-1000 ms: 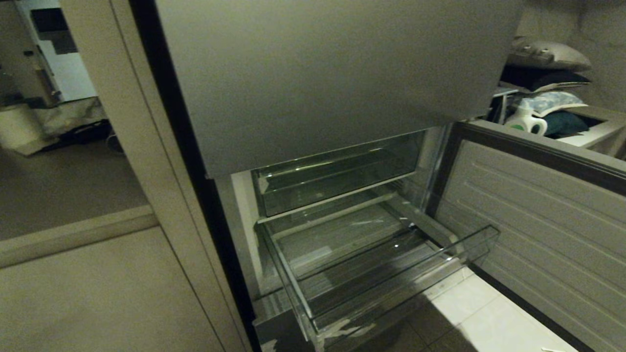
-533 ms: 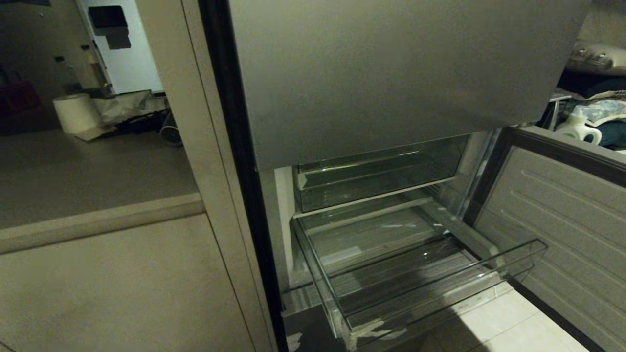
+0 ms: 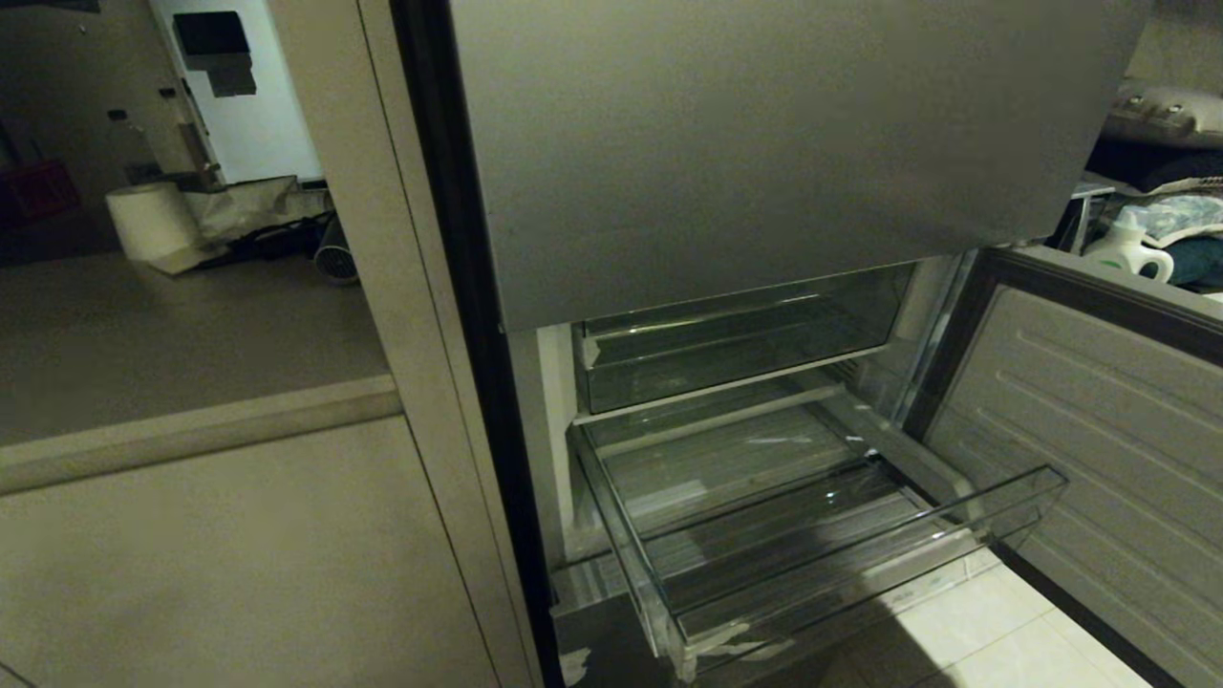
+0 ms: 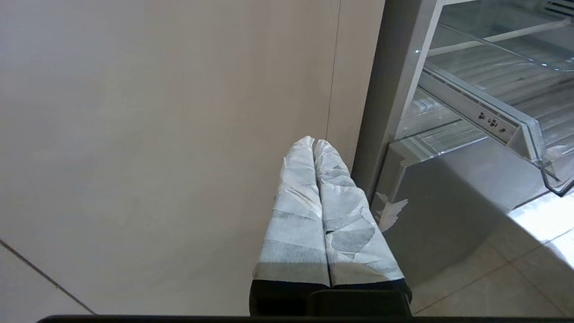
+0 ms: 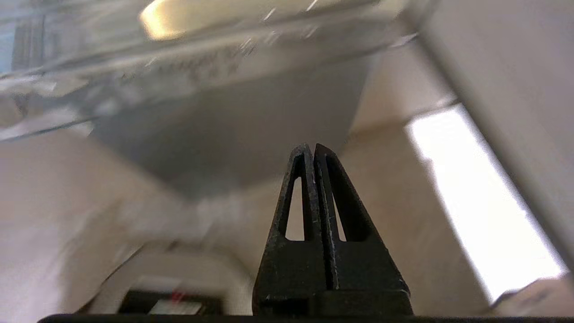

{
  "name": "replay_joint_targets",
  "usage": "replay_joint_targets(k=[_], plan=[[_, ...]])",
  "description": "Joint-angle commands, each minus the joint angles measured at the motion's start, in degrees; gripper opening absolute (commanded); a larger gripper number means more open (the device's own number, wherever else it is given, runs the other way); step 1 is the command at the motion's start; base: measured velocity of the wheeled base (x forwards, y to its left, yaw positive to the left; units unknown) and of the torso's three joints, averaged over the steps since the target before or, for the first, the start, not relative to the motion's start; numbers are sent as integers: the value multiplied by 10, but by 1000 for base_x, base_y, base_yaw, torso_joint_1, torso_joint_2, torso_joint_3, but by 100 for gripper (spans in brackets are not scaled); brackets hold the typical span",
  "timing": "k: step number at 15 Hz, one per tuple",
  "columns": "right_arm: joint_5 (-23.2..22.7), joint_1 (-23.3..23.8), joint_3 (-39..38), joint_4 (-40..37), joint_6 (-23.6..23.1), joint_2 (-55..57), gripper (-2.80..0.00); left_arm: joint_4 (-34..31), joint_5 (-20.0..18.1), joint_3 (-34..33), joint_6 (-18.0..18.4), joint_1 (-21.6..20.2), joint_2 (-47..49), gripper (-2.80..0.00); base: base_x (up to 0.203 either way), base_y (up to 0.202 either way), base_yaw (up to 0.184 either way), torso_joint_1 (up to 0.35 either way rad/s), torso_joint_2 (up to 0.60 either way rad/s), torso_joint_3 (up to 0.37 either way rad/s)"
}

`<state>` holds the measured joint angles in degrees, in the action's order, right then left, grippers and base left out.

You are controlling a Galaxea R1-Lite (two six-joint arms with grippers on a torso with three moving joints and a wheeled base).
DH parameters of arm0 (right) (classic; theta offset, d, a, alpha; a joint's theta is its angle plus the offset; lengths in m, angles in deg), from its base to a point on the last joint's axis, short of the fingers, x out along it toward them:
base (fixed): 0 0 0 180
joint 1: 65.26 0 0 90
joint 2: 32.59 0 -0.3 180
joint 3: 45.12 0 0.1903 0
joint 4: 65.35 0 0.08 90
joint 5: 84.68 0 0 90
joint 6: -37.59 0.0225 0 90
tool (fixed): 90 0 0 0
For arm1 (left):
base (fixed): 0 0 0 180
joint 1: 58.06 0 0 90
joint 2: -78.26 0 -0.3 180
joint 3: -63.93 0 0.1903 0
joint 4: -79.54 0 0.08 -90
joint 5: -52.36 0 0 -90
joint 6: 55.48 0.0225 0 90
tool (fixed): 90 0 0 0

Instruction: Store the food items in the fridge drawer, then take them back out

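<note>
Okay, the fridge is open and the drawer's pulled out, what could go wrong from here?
The wide clear plastic fridge drawer juts out over the tiled floor; the shut right gripper sits low beneath its lip and might knock it. The grey lower door crowds that side. No food is visible, so storing may stall.

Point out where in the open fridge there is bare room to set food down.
The pulled-out fridge drawer has a bare ribbed floor between its clear side walls and front lip, open from above. The upper bin also looks empty, but it sits tucked under the grey door panel, so hand room there is tight.
</note>
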<state>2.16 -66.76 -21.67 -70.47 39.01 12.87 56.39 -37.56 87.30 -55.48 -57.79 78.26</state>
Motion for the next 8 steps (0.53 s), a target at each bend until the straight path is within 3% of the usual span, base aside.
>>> replay_joint_targets(k=[1,4,8], plan=[[-30,-3,18,56,13,182,-280,0,0,0,0,0,1,-280,0,0,0,0,0,0],[-128,-5,66,81,20,243,-280,0,0,0,0,0,1,-280,0,0,0,0,0,0],[-173,-5,104,81,18,292,-280,0,0,0,0,0,1,-280,0,0,0,0,0,0]])
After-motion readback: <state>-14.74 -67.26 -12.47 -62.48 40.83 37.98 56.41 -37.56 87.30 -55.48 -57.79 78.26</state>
